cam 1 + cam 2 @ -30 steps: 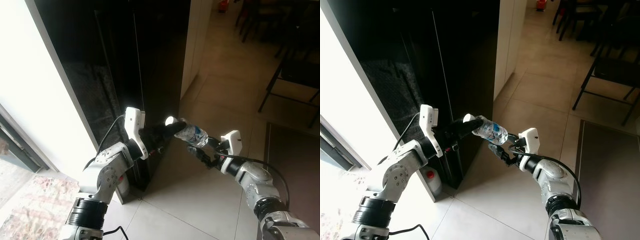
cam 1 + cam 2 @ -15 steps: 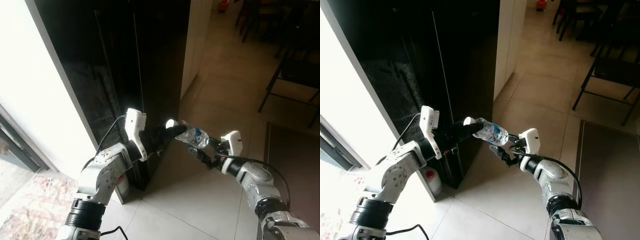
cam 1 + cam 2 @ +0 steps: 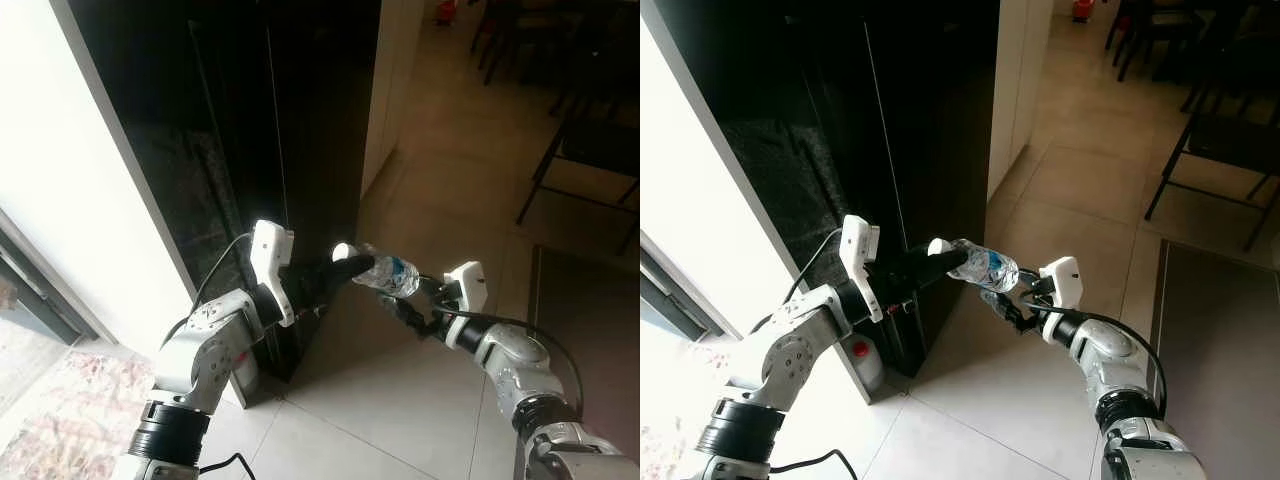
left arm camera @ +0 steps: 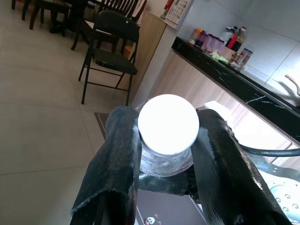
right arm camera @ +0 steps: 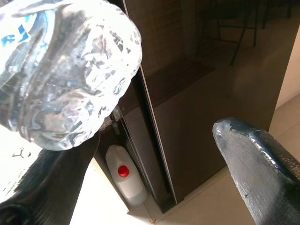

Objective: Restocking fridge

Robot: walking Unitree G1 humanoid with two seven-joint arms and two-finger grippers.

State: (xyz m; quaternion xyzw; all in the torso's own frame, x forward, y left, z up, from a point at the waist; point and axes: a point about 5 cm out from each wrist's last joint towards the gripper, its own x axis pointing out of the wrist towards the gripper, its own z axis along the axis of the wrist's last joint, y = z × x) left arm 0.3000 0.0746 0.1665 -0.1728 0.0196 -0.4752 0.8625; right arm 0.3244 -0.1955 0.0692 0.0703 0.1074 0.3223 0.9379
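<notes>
Left pincer [image 4: 166, 154] tight around water bottle [image 3: 385, 272] neck; right pincer [image 3: 405, 305] wide beneath it.

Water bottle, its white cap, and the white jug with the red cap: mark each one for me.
water bottle [image 3: 988, 268], right eye view, on its labelled body.
white cap [image 4: 168, 124], left wrist view, middle of its top.
white jug [image 5: 126, 183], right wrist view, on its side below the red cap.

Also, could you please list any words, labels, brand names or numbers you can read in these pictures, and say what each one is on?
None can be read.
water bottle label: blue with white marks, too blurred and small to read; the left gripper is shut on its neck, just below the white cap.
Paper hanging on the far wall: print too small to read.
White jug with a red cap beside the black fridge: no label legible.
</notes>
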